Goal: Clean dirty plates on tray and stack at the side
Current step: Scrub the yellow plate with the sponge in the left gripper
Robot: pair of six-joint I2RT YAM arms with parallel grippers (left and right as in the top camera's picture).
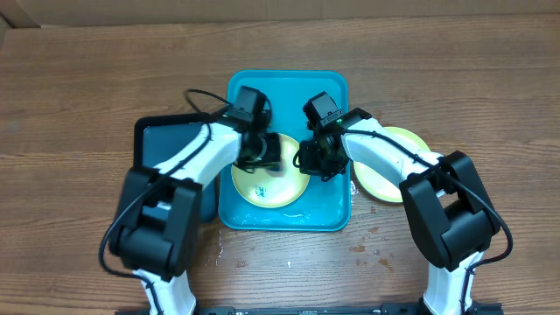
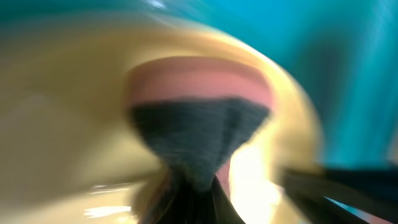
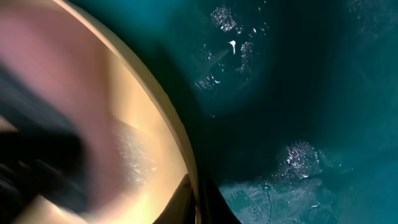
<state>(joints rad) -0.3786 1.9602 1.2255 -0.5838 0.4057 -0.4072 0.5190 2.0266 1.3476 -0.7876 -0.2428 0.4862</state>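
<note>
Here, left pincer (image 1: 262, 156) clamps a sponge (image 2: 199, 127) on the plate (image 1: 268, 192); right pincer (image 1: 317, 163) unclear.

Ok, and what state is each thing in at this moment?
Plate in the tray: lying flat, dark mark on it, sponge on it.
Second plate: on the table, right of the blue tray.
Blue tray: wet, droplets on its floor.
Sponge: pinched in the left hand.
Right hand: at the plate's rim; grip unclear.
Black tray: left of the blue tray.
</note>
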